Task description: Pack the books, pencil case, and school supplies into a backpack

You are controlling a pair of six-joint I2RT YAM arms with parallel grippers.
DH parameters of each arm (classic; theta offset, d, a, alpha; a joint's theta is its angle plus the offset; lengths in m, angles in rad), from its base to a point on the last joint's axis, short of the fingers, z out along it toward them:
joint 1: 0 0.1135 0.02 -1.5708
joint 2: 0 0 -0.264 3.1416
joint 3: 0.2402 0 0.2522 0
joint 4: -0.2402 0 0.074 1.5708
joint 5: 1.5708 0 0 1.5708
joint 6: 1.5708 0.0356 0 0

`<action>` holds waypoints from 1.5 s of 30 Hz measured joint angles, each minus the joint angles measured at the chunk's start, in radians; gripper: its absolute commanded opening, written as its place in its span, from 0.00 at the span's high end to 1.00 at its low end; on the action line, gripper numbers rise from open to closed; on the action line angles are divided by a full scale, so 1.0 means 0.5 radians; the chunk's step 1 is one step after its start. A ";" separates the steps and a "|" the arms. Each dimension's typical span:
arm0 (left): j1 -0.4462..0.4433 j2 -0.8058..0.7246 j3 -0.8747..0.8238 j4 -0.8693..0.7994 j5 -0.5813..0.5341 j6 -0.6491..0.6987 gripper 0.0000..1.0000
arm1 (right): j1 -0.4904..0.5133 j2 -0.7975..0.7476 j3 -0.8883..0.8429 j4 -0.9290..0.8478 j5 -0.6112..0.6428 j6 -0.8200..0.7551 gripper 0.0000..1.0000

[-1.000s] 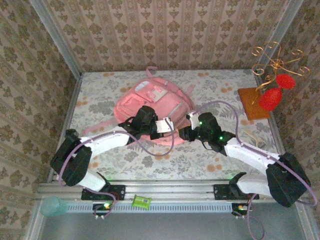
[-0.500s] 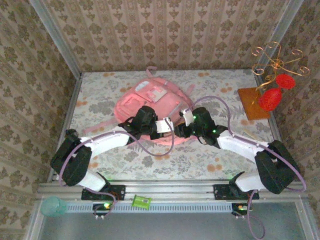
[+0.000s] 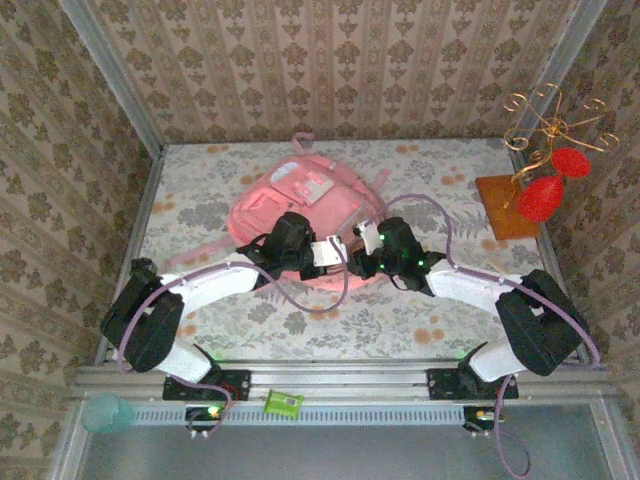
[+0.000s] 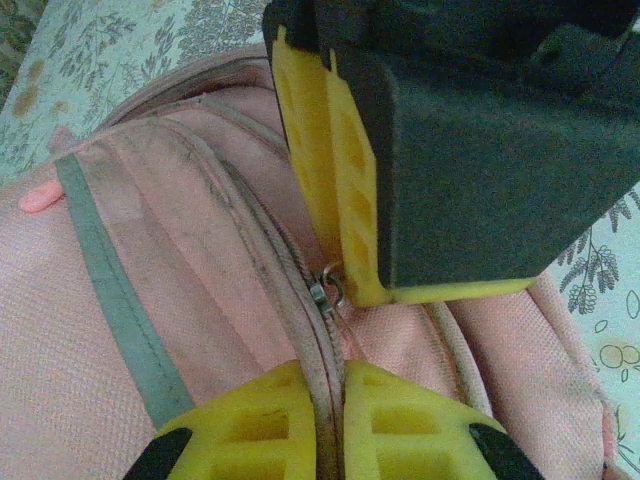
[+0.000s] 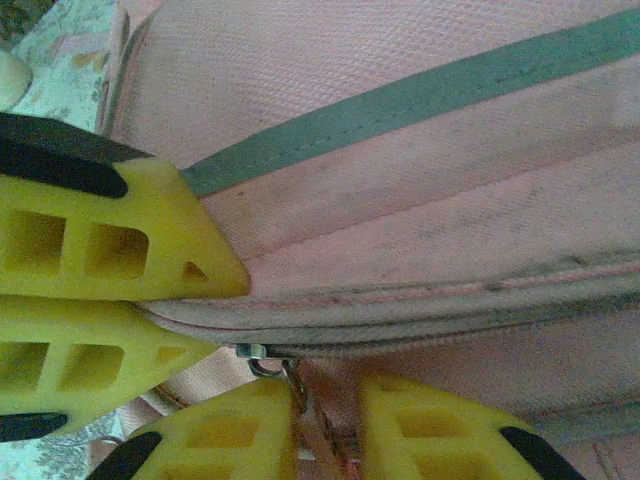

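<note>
We see the right gripper [image 5: 328, 400] newly swung in, jaws narrowed but still spread astride the small metal zip pull [image 5: 268, 358] | left gripper [image 4: 333, 380] pinches the seam of the large soft pink fabric backpack [image 3: 290, 195] just beside it | we judge a zip pull is imminent.

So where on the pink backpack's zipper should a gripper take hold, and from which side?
The small metal pull tab hanging from the slider: pinch its flat faces, coming in from the side where it dangles off the seam. It seems to hang free of the soft backpack fabric, and the left gripper clamps that seam right beside the slider.
</note>
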 measured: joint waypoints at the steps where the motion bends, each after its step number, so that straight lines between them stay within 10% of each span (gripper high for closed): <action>1: 0.000 -0.003 -0.001 -0.001 -0.001 0.000 1.00 | 0.014 0.005 0.000 0.008 0.009 -0.001 0.88; 21: 0.143 -0.414 -0.352 0.055 0.253 0.069 1.00 | -0.247 -0.087 0.058 -0.298 0.385 0.214 1.00; 26: 0.184 -0.478 -0.400 0.063 0.220 0.004 0.40 | -0.250 -0.085 0.057 -0.285 0.260 0.257 1.00; 29: 0.163 -0.507 -0.399 0.050 0.130 -0.099 0.29 | -0.198 -0.137 0.029 -0.278 0.218 0.296 1.00; 37: -0.146 -0.341 -0.150 -0.023 -0.133 -0.278 0.37 | 0.021 -0.270 -0.037 -0.243 0.098 0.408 1.00; 45: -0.158 -0.126 0.011 -0.108 -0.204 -0.278 0.82 | 0.108 -0.380 -0.149 -0.176 0.014 0.397 1.00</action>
